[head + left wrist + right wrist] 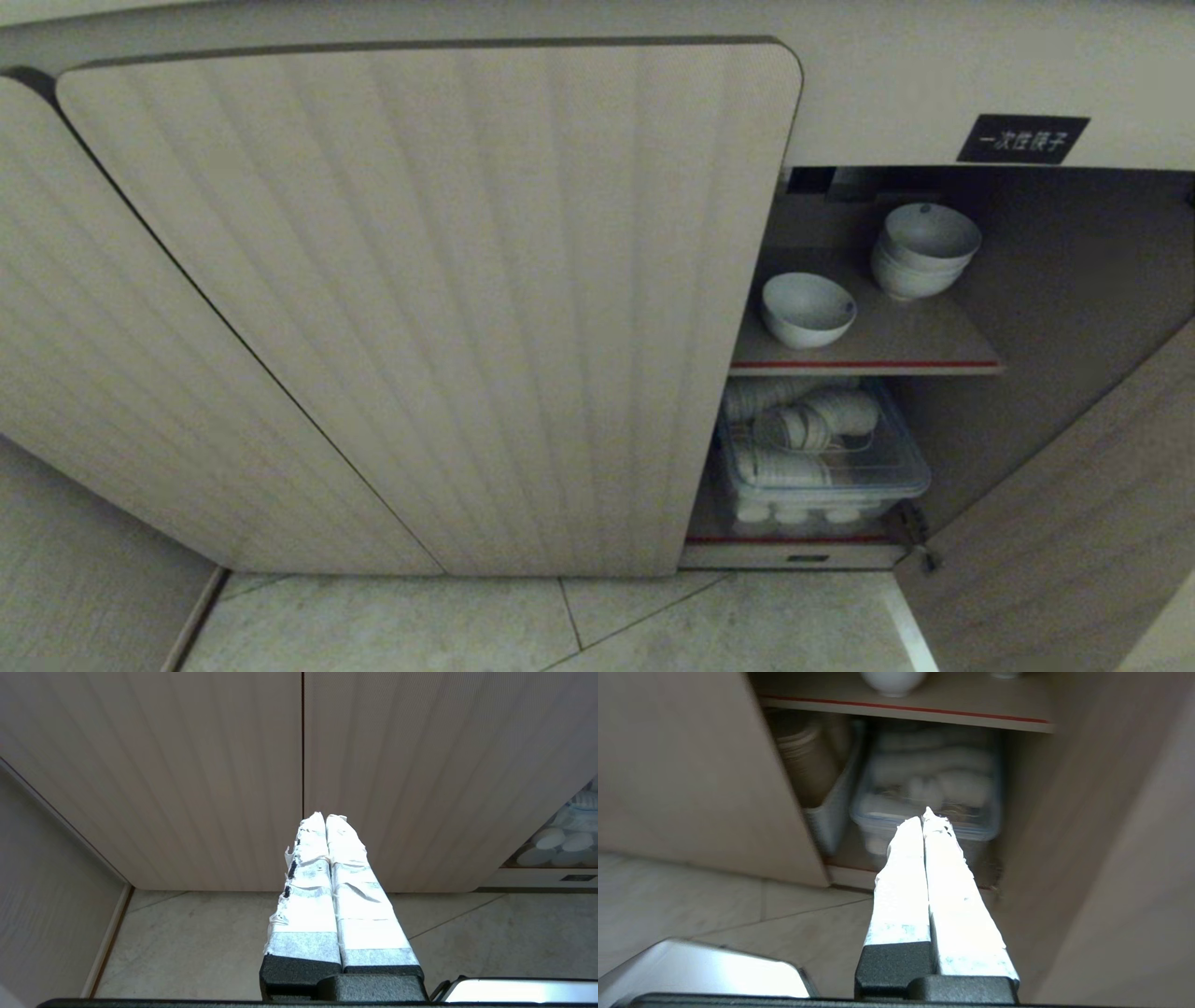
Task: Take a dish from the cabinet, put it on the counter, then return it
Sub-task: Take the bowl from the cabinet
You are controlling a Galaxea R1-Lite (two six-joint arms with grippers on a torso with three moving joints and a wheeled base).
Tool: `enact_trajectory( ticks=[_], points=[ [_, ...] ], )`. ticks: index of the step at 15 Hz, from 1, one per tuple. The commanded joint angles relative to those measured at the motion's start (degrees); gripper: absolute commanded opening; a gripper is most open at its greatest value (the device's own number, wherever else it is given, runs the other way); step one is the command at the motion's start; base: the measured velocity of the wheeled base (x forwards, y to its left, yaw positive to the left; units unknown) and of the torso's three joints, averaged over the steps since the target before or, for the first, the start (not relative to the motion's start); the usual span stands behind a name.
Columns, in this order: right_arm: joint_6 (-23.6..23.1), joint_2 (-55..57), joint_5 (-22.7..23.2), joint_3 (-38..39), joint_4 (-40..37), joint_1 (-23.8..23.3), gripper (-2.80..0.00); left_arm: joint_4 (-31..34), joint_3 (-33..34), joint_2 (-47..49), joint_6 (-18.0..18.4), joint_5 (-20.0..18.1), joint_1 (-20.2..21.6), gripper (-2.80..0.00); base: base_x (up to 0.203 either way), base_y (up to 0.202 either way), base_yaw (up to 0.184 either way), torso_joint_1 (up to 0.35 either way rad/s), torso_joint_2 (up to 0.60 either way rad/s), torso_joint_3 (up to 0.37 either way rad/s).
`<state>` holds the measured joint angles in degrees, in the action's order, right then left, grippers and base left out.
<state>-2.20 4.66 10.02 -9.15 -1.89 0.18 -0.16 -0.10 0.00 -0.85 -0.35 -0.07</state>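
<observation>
I see the low beige cabinet (pixel 420 299) with ribbed wood-grain doors standing open on its right side. A single white ceramic bowl (pixel 807 309) sits on the red-edged upper shelf (pixel 868 359), near a stack of white bowls (pixel 924 250). My right gripper (pixel 926 817) faces the clear plastic bin (pixel 929 788) below, fingers pressed together. My left gripper (pixel 325 817), fingers likewise together, faces the closed doors.

The left gripper (pixel 326 817) is seen with its white-taped fingers (pixel 306 896) pressed together, nothing held between them. It is pointed at the closed ribbed doors of the cabinet (pixel 210 774), above the tiled floor (pixel 187 938). White dishes (pixel 563 842) are glimpsed past the door edge, on the lowest shelf.
</observation>
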Motion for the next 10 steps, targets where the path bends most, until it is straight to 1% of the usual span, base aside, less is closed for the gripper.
enact_trajectory(
  ticks=[1,4,7,10],
  points=[
    [-0.1,5.9,2.2,-1.7,0.3,0.0,-2.80,0.0,0.0,0.0,0.0,0.0,0.0,-2.80,0.000,0.000,0.000,0.000,0.00,0.000],
    [-0.2,13.4,5.3,-4.6,0.6,0.1,-2.80,0.0,0.0,0.0,0.0,0.0,0.0,-2.80,0.000,0.000,0.000,0.000,0.00,0.000],
    [-0.2,20.5,8.7,-5.9,1.7,0.1,-2.80,0.0,0.0,0.0,0.0,0.0,0.0,-2.80,0.000,0.000,0.000,0.000,0.00,0.000],
    [-0.2,29.2,9.9,-5.9,4.5,0.1,-2.80,0.0,0.0,0.0,0.0,0.0,0.1,-2.80,0.000,0.000,0.000,0.000,0.00,0.000]
  ],
)
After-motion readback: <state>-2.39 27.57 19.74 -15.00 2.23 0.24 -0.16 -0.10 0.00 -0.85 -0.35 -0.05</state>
